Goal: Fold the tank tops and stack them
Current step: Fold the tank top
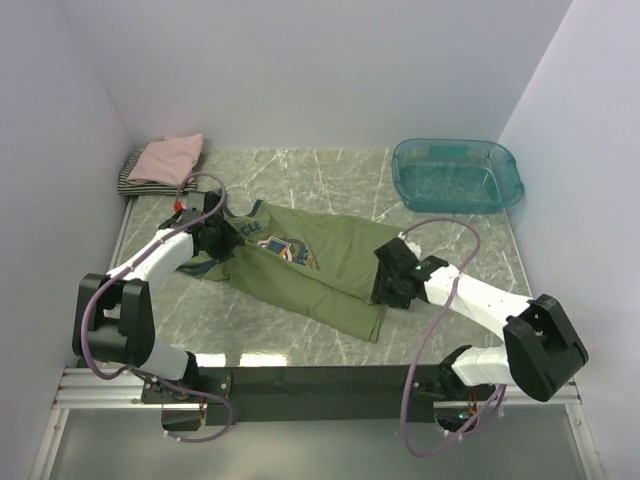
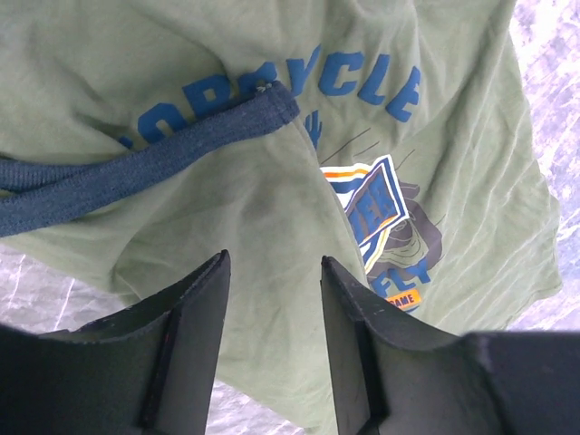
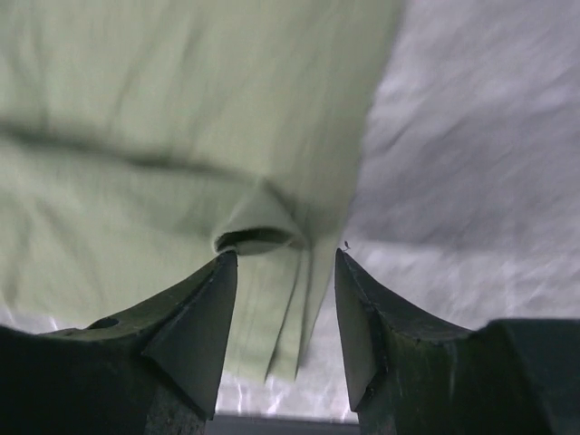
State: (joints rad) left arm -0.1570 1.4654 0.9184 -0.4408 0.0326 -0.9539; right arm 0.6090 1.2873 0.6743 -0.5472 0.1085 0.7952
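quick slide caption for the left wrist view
Left gripper, jaws apart, over the olive-green tank top beside its navy trim and blue-orange chest print.

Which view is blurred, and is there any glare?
Right wrist: soft and smeared, the olive-green tank top shows little weave detail. Left wrist: sharp, the chest print lettering reads clearly, though the fingers sit dark at the bottom. Top external: even light, with two bright glare patches on the table by the left arm's base.

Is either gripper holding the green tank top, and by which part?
Nothing looks held. The left gripper stands open over the olive tank top beside its chest print; the right gripper stands open astride its rolled edge.
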